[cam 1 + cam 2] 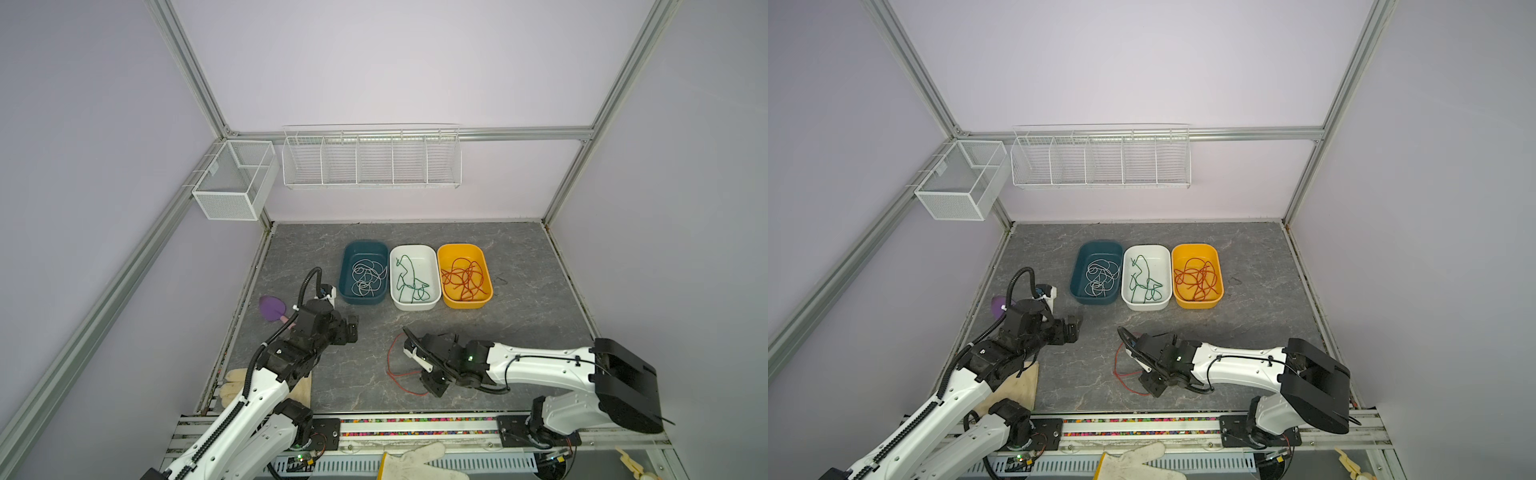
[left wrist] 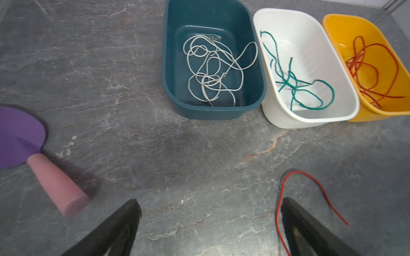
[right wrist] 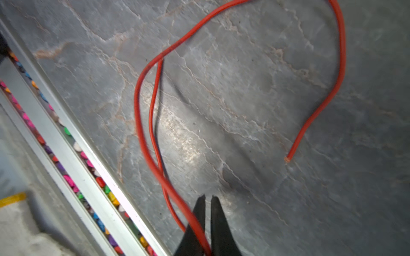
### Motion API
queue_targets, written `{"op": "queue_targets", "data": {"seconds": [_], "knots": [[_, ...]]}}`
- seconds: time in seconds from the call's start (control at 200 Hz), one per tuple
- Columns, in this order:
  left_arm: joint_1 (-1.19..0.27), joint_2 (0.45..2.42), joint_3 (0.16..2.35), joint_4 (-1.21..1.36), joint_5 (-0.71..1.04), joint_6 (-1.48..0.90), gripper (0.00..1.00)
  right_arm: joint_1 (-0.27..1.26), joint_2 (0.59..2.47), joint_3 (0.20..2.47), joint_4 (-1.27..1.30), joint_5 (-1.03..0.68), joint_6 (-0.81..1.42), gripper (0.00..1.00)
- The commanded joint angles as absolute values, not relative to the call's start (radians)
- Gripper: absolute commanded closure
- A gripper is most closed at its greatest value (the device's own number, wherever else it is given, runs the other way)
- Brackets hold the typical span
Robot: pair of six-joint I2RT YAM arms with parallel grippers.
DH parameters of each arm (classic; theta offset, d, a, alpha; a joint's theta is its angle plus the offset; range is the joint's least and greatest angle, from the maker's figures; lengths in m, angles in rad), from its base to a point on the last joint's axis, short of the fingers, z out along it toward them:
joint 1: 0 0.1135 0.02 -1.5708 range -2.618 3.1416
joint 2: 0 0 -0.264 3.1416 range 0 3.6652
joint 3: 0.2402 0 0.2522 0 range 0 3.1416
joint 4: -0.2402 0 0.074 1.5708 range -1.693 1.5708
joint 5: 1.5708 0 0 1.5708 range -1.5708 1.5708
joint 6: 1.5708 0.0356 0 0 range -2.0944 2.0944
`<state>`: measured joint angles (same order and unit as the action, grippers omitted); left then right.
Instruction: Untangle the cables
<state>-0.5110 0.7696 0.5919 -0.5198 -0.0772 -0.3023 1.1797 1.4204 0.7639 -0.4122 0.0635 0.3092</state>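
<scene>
My right gripper (image 3: 207,197) is pinched shut on the loose red cable (image 3: 142,124), low on the table (image 3: 244,88) by the front rail (image 3: 73,141). Its long loop runs from my tips toward my left gripper (image 2: 210,200) (jaws wide, holding nothing), so my right arm is nearer.

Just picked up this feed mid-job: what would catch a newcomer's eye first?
Three tubs stand in a row at the back of the table: a teal tub holding white cable, a white tub holding green cable, and a yellow tub holding red-orange cables. Nearer the arms, a loose red cable curls on the table, and the right gripper is shut on it. The left gripper hangs open, holding nothing.
</scene>
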Motion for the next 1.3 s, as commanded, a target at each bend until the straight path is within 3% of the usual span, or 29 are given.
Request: {"op": "queue_targets", "data": {"seconds": [0.0, 0.325, 0.73, 0.935, 1.129, 1.294], "knots": [[-0.525, 0.704, 0.546, -0.437, 0.104, -0.253, 0.01, 1.184, 1.353, 0.797, -0.485, 0.152, 0.308, 0.93], [-0.546, 0.447, 0.395, -0.258, 0.276, -0.155, 0.01, 1.135, 1.216, 0.828, -0.552, 0.210, 0.345, 0.94], [-0.547, 0.530, 0.409, -0.201, 0.308, -0.111, 0.01, 0.983, 0.958, 0.936, -0.682, 0.191, 0.338, 0.94], [-0.553, 0.615, 0.449, -0.181, 0.306, -0.060, 0.01, 0.935, 0.920, 1.042, -0.764, 0.204, 0.307, 0.93], [-0.673, 0.700, 0.512, -0.247, 0.192, 0.156, 0.01, 0.866, 0.910, 1.159, -0.821, 0.226, 0.278, 0.94], [-0.691, 0.790, 0.532, -0.201, 0.211, 0.188, 0.01, 0.784, 0.930, 1.225, -0.825, 0.181, 0.257, 0.94]]}}
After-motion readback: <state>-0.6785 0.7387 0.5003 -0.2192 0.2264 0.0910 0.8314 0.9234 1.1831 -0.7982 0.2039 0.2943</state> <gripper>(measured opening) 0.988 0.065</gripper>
